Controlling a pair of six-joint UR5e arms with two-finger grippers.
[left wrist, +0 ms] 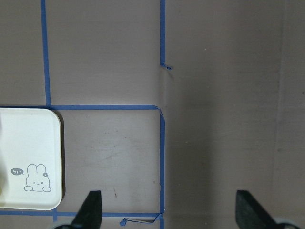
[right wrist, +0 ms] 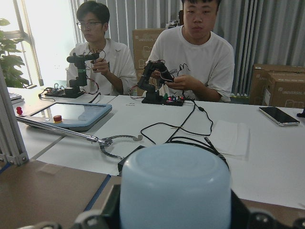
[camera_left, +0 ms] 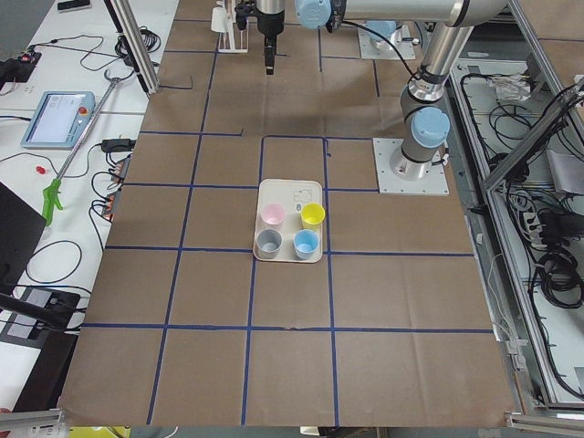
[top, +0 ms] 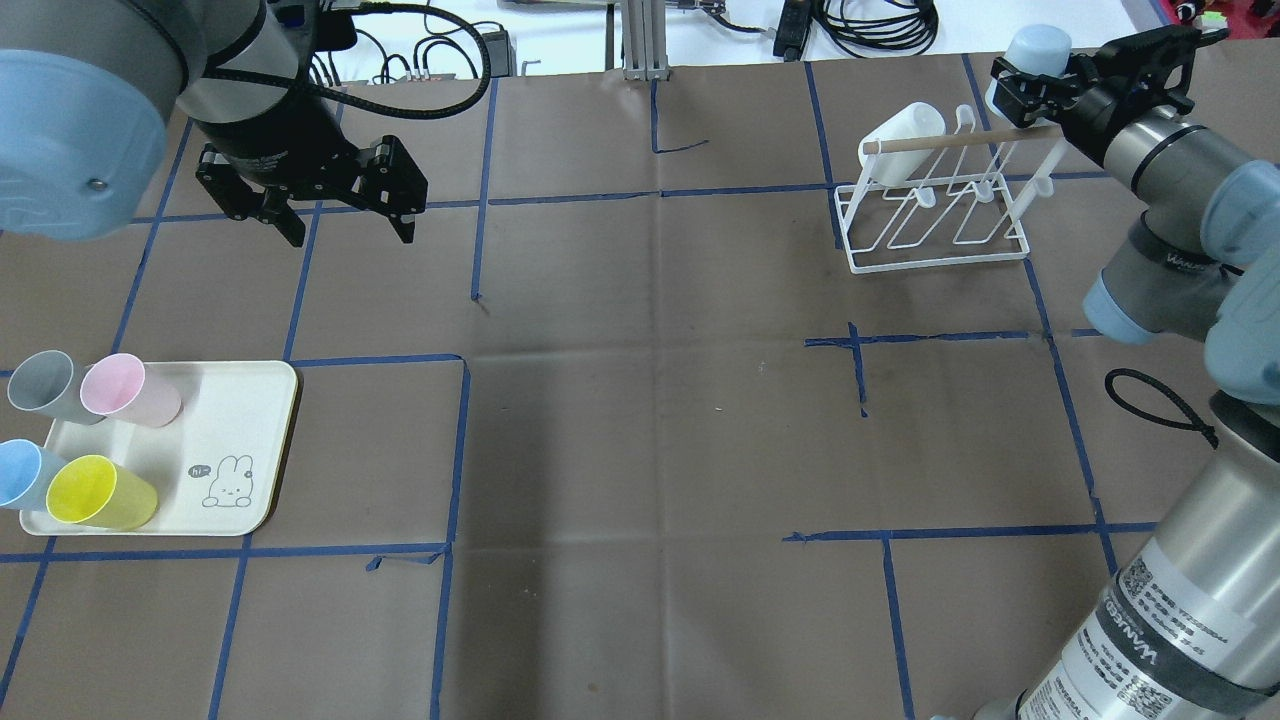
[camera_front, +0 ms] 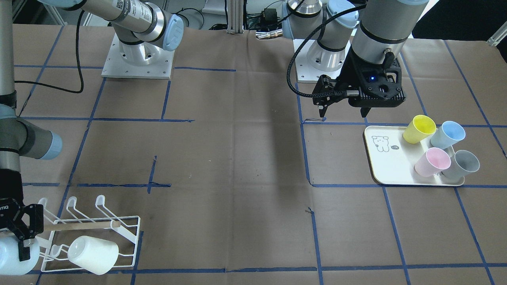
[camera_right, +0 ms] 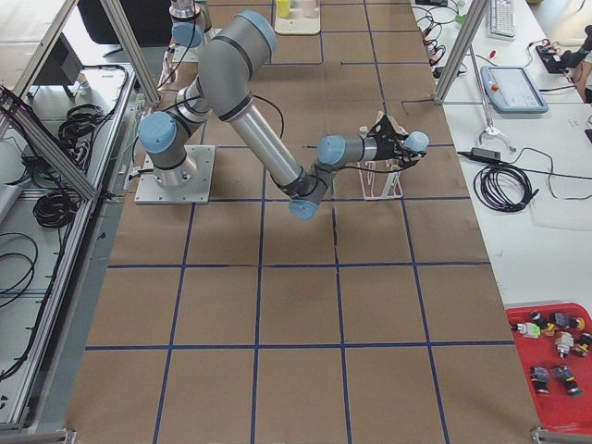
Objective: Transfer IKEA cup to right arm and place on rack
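Note:
My right gripper point(top: 1040, 75) is shut on a pale-blue cup point(top: 1035, 45) and holds it upside down at the far right end of the white wire rack point(top: 940, 225), level with the wooden dowel point(top: 960, 141). The cup fills the lower part of the right wrist view point(right wrist: 174, 191). In the front view the right gripper point(camera_front: 18, 241) and its cup point(camera_front: 10, 257) sit just left of the rack point(camera_front: 126, 231). A white cup point(top: 900, 140) hangs on a rack prong. My left gripper point(top: 340, 215) is open and empty, above the table beyond the tray; it also shows in the left wrist view point(left wrist: 170, 210).
A cream tray point(top: 240, 420) with a rabbit drawing holds yellow point(top: 100, 492), blue point(top: 20, 472), pink point(top: 128, 392) and grey point(top: 45, 385) cups at the table's left. Blue tape lines grid the brown table. Two operators sit beyond the table's far edge point(right wrist: 200, 57).

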